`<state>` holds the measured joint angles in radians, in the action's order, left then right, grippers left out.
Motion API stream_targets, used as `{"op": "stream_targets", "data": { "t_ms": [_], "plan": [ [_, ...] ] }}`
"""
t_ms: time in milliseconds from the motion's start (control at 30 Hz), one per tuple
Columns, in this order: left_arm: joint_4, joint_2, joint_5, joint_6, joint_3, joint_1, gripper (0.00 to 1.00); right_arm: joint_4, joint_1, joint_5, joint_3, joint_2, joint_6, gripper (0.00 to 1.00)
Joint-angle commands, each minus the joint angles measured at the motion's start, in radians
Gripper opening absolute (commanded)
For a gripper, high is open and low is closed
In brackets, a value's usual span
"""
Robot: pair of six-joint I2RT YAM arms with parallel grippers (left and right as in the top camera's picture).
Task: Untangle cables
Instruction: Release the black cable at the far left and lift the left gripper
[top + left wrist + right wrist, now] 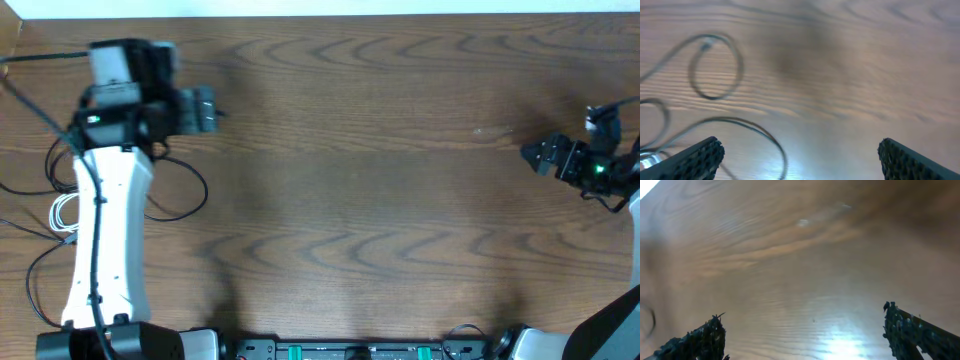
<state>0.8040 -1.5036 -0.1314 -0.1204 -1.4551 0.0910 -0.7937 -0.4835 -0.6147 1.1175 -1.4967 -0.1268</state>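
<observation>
Thin black cables (188,190) lie in loose loops on the wooden table around my left arm, with a small coiled white cord (65,212) beside its left side. In the left wrist view one black cable forms a round loop (715,65), and another curves (767,136) down between my fingers. My left gripper (210,108) (800,160) hovers open above the table, holding nothing. At the far right my right gripper (532,155) (807,337) is also open, over bare wood, well away from the cables.
The left arm's white link (100,240) covers part of the cable pile. The table's far edge (320,14) runs along the top. The arm bases (350,350) sit at the near edge. A blurred dark loop (647,320) shows at the right wrist view's left margin.
</observation>
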Motion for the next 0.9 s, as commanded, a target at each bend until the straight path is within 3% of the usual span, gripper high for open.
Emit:
{"op": "stream_targets", "data": {
  "t_ms": [0, 400, 867],
  "plan": [
    [0.018, 0.017, -0.006, -0.018, -0.002, -0.070, 0.99, 0.006, 0.068, -0.031, 0.013, 0.011, -0.118, 0.99],
    [0.004, 0.016, -0.007, -0.017, -0.002, -0.134, 1.00, 0.074, 0.387, 0.302, 0.014, 0.014, -0.099, 0.99],
    [0.033, 0.016, -0.007, -0.018, -0.002, -0.134, 0.99, 0.101, 0.428, 0.317, 0.014, 0.013, -0.087, 0.99]
  ]
}}
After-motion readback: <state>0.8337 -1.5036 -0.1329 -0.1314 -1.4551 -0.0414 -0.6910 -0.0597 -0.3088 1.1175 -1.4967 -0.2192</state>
